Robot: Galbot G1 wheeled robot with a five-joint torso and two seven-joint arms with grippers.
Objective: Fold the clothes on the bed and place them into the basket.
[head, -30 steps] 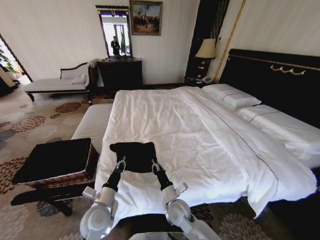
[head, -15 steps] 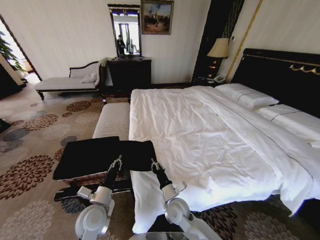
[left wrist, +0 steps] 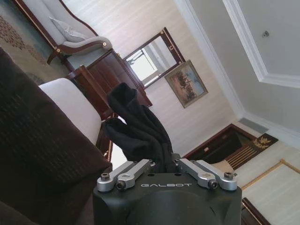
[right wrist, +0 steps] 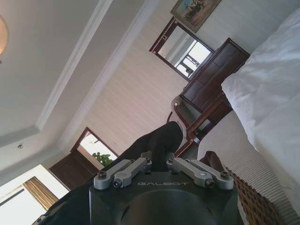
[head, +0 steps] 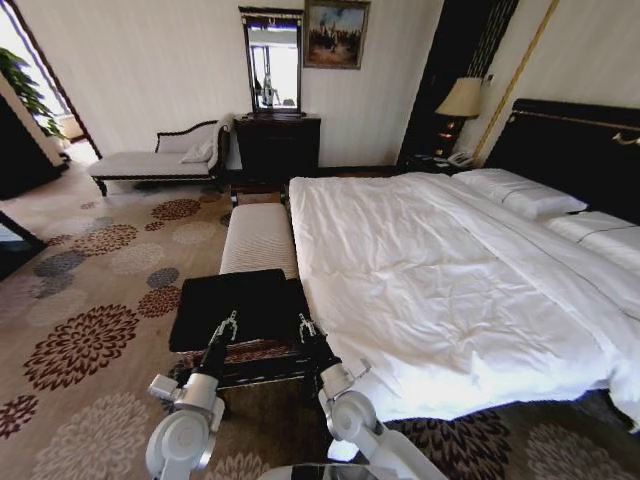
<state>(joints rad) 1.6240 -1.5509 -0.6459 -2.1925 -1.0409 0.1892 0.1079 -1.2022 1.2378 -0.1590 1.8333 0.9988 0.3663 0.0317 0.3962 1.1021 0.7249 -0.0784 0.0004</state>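
The folded black T-shirt [head: 262, 300] has come off the bed [head: 440, 260] and now hangs over the wicker basket [head: 232, 352], gripped by the left hand [head: 228, 324] and right hand [head: 305, 325], both clenched on its fabric.

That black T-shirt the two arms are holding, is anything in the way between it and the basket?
Nothing visible. The T-shirt is pinched by the left gripper and the right gripper and already hangs over the open basket, which sits beside the bed. Its top looks uncovered.
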